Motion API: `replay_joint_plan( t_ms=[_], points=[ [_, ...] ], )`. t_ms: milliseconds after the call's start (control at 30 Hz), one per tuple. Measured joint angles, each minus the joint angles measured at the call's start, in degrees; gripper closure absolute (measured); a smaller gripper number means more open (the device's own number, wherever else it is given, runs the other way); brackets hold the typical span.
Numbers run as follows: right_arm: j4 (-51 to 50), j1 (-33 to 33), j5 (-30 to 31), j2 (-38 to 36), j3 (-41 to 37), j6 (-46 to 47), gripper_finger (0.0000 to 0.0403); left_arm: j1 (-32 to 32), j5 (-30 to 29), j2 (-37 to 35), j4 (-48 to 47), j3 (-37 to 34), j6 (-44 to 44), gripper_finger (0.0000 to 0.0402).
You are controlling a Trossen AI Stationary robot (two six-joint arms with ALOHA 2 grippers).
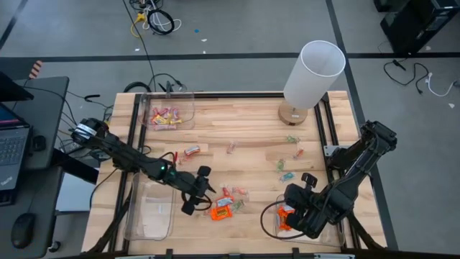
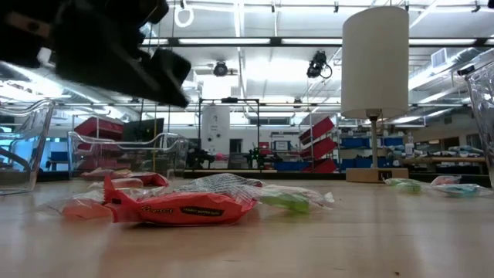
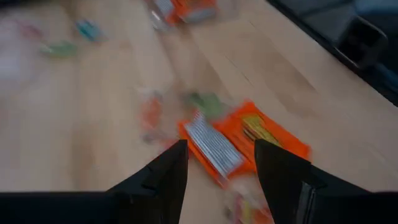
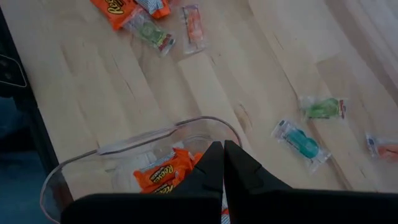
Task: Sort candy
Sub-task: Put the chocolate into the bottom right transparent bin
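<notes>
A small heap of candy [image 1: 224, 204] lies near the table's front middle, with orange wrappers [image 3: 244, 140] and a silver-striped piece on top; it shows close up in the low view [image 2: 181, 208]. My left gripper [image 1: 204, 190] hovers just left of the heap, open, its fingers [image 3: 176, 163] slanting down at the orange pieces without touching them. My right gripper [image 4: 224, 154] is shut and holds nothing. It hangs over the near right bin [image 1: 272, 219], which has orange candy [image 4: 163, 175] in it. Loose green, blue and pink sweets [image 1: 287, 164] lie scattered on the table's right half.
A clear bin [image 1: 169, 115] at the far left holds pink and yellow sweets. Another clear bin [image 1: 149, 208] stands at the near left. A white cylinder on a wooden foot [image 1: 310, 72] stands at the far right. A red-and-white sweet [image 1: 192, 151] lies left of centre.
</notes>
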Motion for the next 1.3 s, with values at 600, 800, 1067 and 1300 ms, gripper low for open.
replay_joint_plan(
  t_ms=[600, 800, 1067, 1300],
  points=[
    [-0.7, 0.0, 0.0, 0.0, 0.0, -3.2, 0.0402, -0.9, -7.0, 11.1, 14.2, 0.1, -5.9, 0.0213],
    [-1.2, 0.0, 0.0, 0.0, 0.0, -5.7, 0.0402, -1.0, -5.1, 15.5, 15.0, 0.1, -12.1, 0.0213],
    [-1.3, 0.0, 0.0, 0.0, 0.0, -9.0, 0.0402, -1.0, -2.9, 19.4, 16.1, 0.1, -19.9, 0.0213],
    [-1.2, 0.0, 0.0, 0.0, 0.0, -11.0, 0.0402, -1.1, -3.4, 20.5, 17.0, 0.2, -22.6, 0.0214]
  ],
)
